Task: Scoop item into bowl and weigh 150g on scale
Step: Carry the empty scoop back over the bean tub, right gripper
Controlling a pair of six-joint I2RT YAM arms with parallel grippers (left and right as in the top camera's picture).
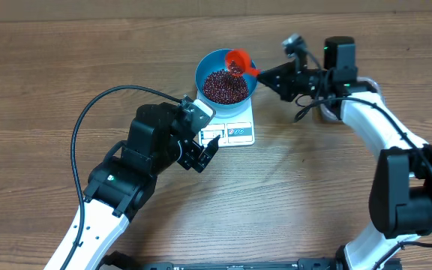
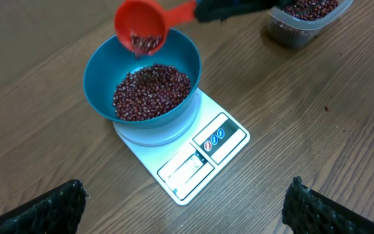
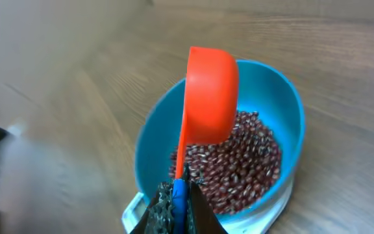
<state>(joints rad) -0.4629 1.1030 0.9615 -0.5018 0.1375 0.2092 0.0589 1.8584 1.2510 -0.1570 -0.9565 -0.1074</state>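
Over the bowl (image 1: 208, 66), my right claw (image 1: 265, 75) is pressed together on the blue handle of the red scoop (image 1: 238, 61), pinching it so the cup hangs tipped above the far rim. From the left wrist view I can see beans (image 1: 225, 87) sitting at the scoop's lowered lip, right above the heap already in the bowl. That heap covers the bowl's bottom and climbs partway up its blue walls. The bowl sits squarely on the scale (image 1: 238, 131), whose display and label panel stick out toward my left arm.

My left claw (image 1: 205, 154) is spread wide and pinching nothing. It hovers just beside the near left corner of the scale, apart from bowl and beans, with both finger pads showing at the bottom corners of its own camera.

Further out, a clear tub (image 2: 304, 19) holding more beans stands behind the right arm. Everything rests on a wood-grain worktop (image 1: 51, 75), and a black cable (image 1: 77, 135) loops over it from the left arm.
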